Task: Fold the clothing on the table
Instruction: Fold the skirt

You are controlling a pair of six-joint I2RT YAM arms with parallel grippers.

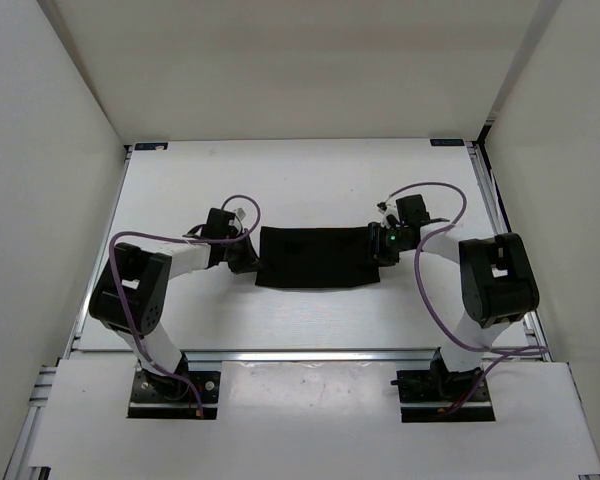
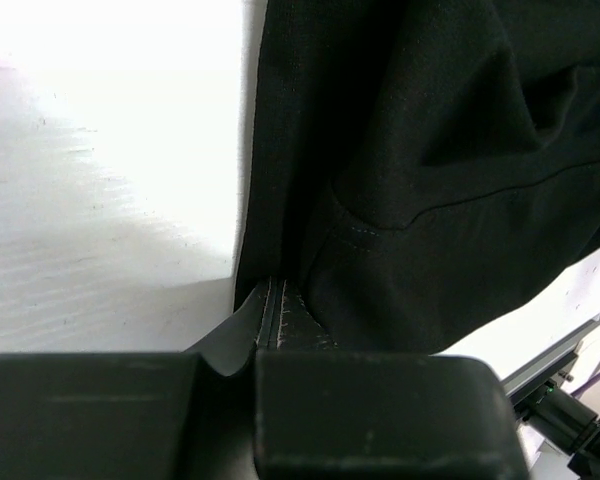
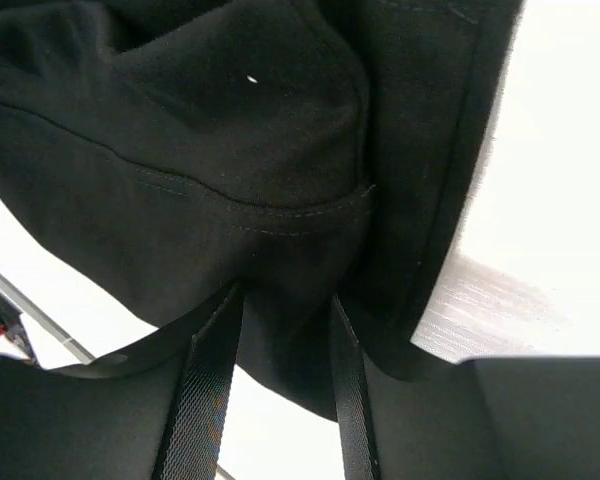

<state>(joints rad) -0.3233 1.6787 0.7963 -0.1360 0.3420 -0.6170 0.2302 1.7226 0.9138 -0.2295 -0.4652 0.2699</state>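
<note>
The clothing (image 1: 318,258) is a black cloth lying as a wide flat band across the middle of the table (image 1: 300,180). My left gripper (image 1: 248,258) is at its left end, shut on a stitched hem; in the left wrist view that hem runs into the closed jaws (image 2: 265,320), and the clothing (image 2: 430,150) fills the right side. My right gripper (image 1: 380,245) is at the cloth's right end. In the right wrist view its fingers (image 3: 210,380) stand apart around the edge of the clothing (image 3: 230,130), with white table showing between them lower down.
White walls close in the table on the left, right and back. Silver rails (image 1: 310,354) run along the near edge by the arm bases. Purple cables (image 1: 435,190) loop above both wrists.
</note>
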